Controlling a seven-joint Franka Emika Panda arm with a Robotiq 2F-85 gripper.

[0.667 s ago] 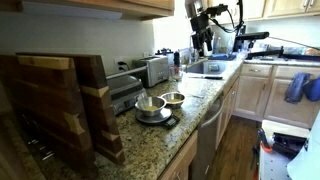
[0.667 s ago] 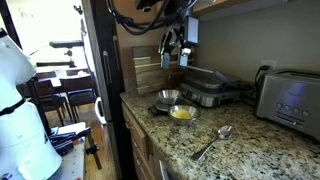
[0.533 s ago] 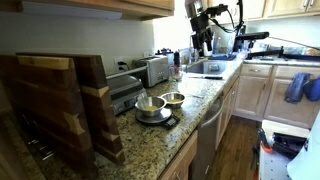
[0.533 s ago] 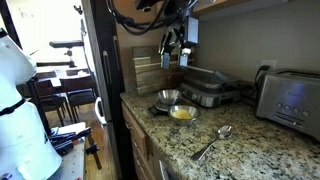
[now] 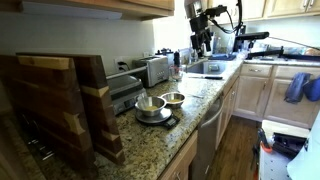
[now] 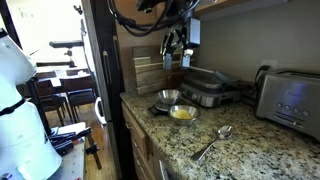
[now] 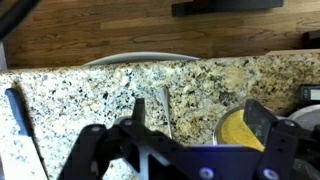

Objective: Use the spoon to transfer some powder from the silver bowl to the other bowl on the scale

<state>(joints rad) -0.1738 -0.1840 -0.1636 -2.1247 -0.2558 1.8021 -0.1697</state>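
The spoon (image 6: 213, 142) lies on the granite counter, apart from the bowls; in the wrist view (image 7: 166, 104) it lies between the fingers. The silver bowl (image 6: 183, 113) holds yellow powder (image 7: 240, 130) and stands on the counter (image 5: 173, 99). The other bowl (image 6: 168, 97) sits on the black scale (image 6: 160, 108); both exterior views show it (image 5: 150, 104). My gripper (image 5: 203, 42) hangs high above the counter (image 6: 173, 46). It is open and empty (image 7: 198, 125), above the spoon and the silver bowl.
A toaster (image 6: 290, 98) and a flat grill (image 6: 205, 88) stand against the wall. Wooden cutting boards (image 5: 60, 100) stand upright at the counter's end. A sink (image 5: 205, 68) lies farther along. A dark-handled tool (image 7: 20, 112) lies on the granite.
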